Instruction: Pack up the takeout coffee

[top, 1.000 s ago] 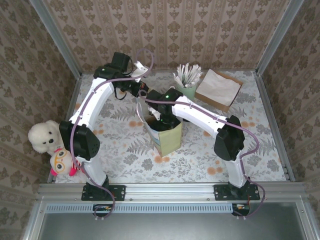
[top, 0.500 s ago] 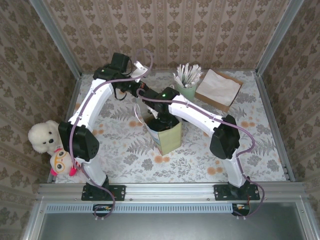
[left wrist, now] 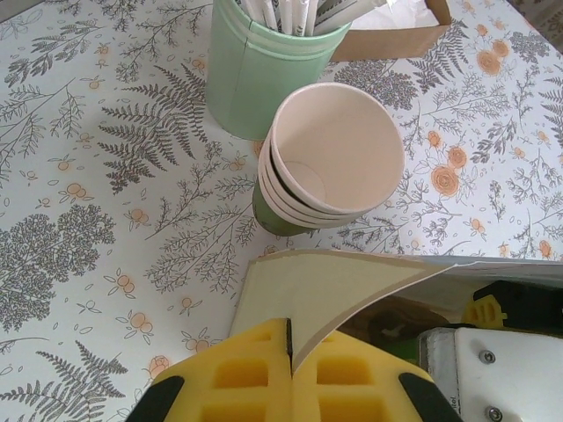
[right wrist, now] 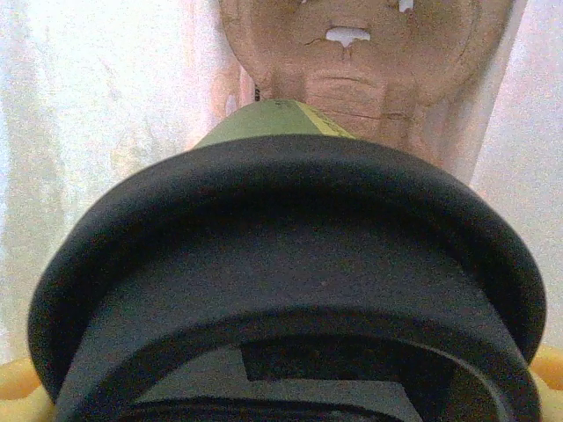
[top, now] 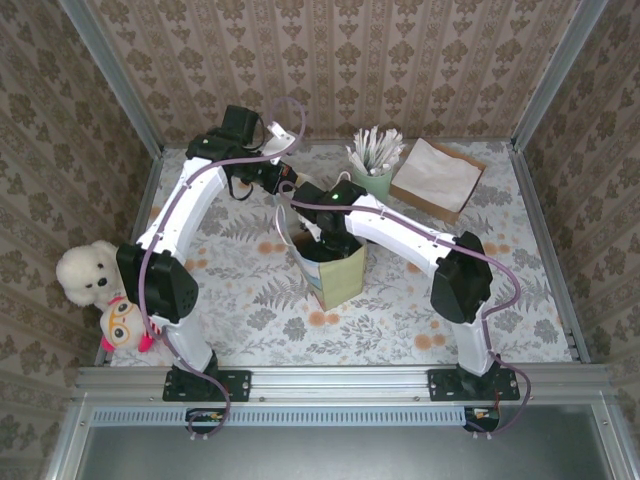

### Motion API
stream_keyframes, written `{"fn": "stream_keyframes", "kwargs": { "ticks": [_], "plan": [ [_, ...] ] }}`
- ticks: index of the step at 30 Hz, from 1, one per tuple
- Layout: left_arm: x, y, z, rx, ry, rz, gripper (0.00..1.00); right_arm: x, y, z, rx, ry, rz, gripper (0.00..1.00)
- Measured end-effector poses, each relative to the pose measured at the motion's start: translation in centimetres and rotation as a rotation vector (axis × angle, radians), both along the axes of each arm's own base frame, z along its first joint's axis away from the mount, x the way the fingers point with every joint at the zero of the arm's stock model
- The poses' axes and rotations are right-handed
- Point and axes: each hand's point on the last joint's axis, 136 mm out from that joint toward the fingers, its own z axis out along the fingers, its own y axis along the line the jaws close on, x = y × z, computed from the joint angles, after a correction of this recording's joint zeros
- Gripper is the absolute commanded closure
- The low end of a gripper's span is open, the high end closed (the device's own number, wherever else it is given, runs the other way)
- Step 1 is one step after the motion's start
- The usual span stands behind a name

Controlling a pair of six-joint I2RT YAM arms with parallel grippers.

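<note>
Dark-green paper cup (right wrist: pixel 281 264) w/ round black plastic lid sits inside light-green paper bag (top: pixel 340 275), above its brown bottom. R arm shifted slightly in the last sec, so lowering's nearly done. R fingers (right wrist: pixel 552 387) clamped on cup, L fingers (left wrist: pixel 246 369) pinched shut on bag rim.

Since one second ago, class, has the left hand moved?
No. In the top view the left hand stays equally far left of the pale-green cup, shut on the paper bag's rim.

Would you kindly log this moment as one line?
left hand: shut on paper bag rim | right hand: shut on takeout coffee, inside bag
</note>
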Motion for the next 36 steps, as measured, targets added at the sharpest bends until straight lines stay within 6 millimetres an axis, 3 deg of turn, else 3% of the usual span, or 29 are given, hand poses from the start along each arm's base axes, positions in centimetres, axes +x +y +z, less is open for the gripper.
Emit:
{"fn": "stream_keyframes", "kwargs": {
  "ticks": [12, 36],
  "plan": [
    [0.1, -0.1, 0.1, -0.007, -0.002, -0.001, 1.0, 1.3, 0.9, 0.2, -0.014, -0.011, -0.002, 0.35],
    [-0.1, -0.2, 0.2, -0.015, 0.001, -0.007, 1.0, 1.3, 0.8, -0.2, -0.004, -0.039, -0.004, 0.36]
  ]
}}
